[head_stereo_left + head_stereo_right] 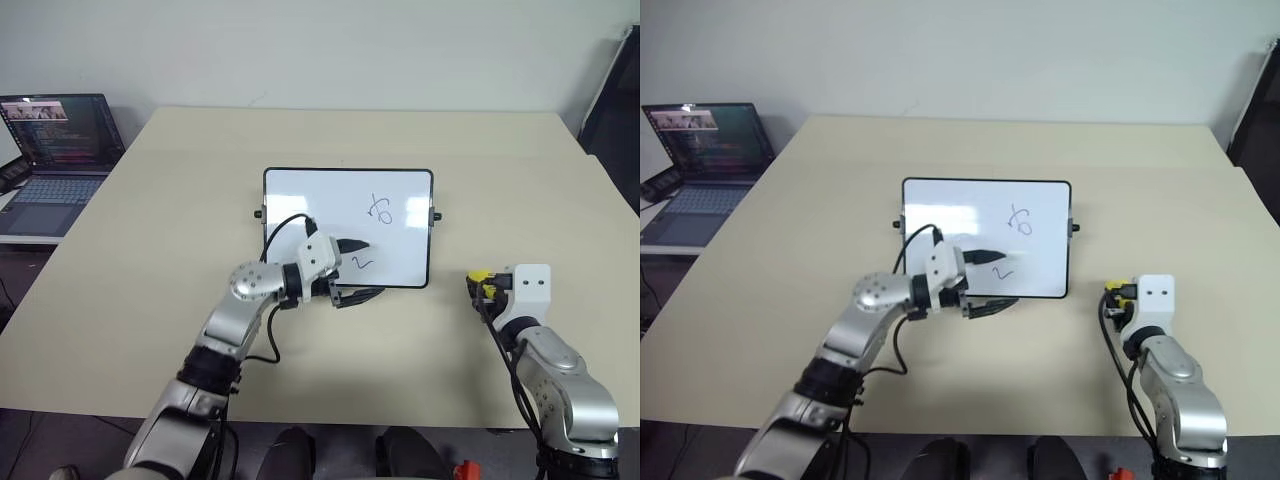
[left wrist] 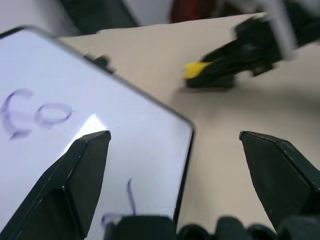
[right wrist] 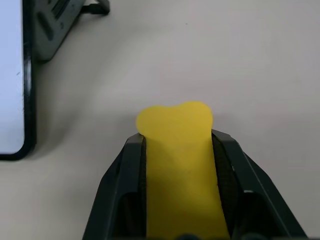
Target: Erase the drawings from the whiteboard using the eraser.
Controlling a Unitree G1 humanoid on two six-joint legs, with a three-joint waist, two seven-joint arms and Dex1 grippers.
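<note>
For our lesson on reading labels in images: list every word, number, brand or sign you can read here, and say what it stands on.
Readable words, numbers or brands: a handwritten 2, on the whiteboard.
Whiteboard: hand-drawn drawings, a loop with a cross and the 2; no letters.
Laptop: lines of text on its screen, too small to read.
Eraser, in the right pincer: plain yellow, no print.

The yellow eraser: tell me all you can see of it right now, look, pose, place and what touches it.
The small bright yellow eraser block looks soft and matte, its rounded front end slightly notched. It sits clamped between the two black fingers of the right gripper, that end poking out past the fingertips. It lies to the right of the black-framed whiteboard, apart from it, low over the beige table. Whether it touches the table cannot be told.
</note>
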